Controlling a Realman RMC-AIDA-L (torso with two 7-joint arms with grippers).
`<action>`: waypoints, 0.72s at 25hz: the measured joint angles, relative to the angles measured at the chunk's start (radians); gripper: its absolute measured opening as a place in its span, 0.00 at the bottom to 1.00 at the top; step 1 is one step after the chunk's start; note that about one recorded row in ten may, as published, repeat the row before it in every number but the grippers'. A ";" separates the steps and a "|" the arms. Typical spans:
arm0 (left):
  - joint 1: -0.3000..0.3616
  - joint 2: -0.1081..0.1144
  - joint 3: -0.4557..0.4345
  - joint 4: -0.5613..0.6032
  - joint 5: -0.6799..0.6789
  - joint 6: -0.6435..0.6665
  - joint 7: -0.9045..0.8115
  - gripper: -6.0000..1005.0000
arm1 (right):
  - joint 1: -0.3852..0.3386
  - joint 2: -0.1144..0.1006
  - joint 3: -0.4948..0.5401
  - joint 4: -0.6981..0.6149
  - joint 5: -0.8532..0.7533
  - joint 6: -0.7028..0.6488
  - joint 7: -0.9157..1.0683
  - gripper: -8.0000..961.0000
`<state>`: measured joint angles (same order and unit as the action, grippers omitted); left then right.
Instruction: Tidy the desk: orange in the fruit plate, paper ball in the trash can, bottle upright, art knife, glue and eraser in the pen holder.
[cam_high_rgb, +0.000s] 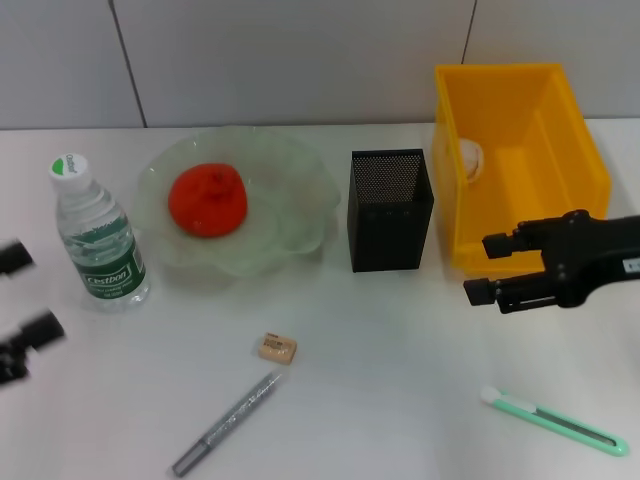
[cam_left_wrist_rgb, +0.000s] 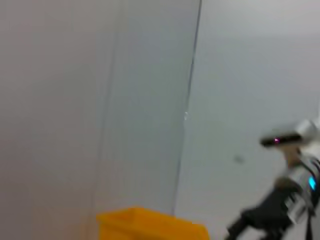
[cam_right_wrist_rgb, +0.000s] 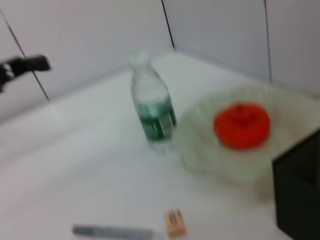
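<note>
The orange (cam_high_rgb: 207, 200) lies in the clear glass fruit plate (cam_high_rgb: 300, 165). The water bottle (cam_high_rgb: 100, 240) stands upright left of the plate. The black mesh pen holder (cam_high_rgb: 390, 210) stands in the middle. A white paper ball (cam_high_rgb: 470, 157) lies in the yellow bin (cam_high_rgb: 580, 140). The eraser (cam_high_rgb: 277, 347), a grey pen-shaped glue stick (cam_high_rgb: 228, 423) and the green art knife (cam_high_rgb: 555, 421) lie on the table in front. My right gripper (cam_high_rgb: 487, 268) is open and empty, hovering in front of the bin. My left gripper (cam_high_rgb: 25, 295) is open and empty at the left edge.
The right wrist view shows the bottle (cam_right_wrist_rgb: 152, 110), orange (cam_right_wrist_rgb: 242, 125), pen holder (cam_right_wrist_rgb: 297, 195), eraser (cam_right_wrist_rgb: 175, 222) and glue stick (cam_right_wrist_rgb: 112, 232). The left wrist view shows the wall and the bin's rim (cam_left_wrist_rgb: 150, 227). The white table runs back to a grey panelled wall.
</note>
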<state>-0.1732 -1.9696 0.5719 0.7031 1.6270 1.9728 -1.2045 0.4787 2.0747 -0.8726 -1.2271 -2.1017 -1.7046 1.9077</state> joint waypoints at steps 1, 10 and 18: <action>0.002 -0.005 0.002 -0.006 0.023 0.000 0.019 0.86 | 0.012 -0.001 -0.023 -0.044 -0.038 -0.004 0.059 0.79; -0.015 -0.021 0.033 -0.037 0.185 0.003 0.118 0.86 | 0.225 0.001 -0.268 -0.270 -0.451 -0.233 0.475 0.79; -0.026 -0.018 0.115 -0.039 0.226 -0.004 0.141 0.86 | 0.312 0.006 -0.485 -0.166 -0.572 -0.206 0.625 0.79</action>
<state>-0.1994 -1.9875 0.6873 0.6644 1.8535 1.9684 -1.0637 0.7904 2.0810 -1.3572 -1.3932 -2.6737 -1.9109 2.5330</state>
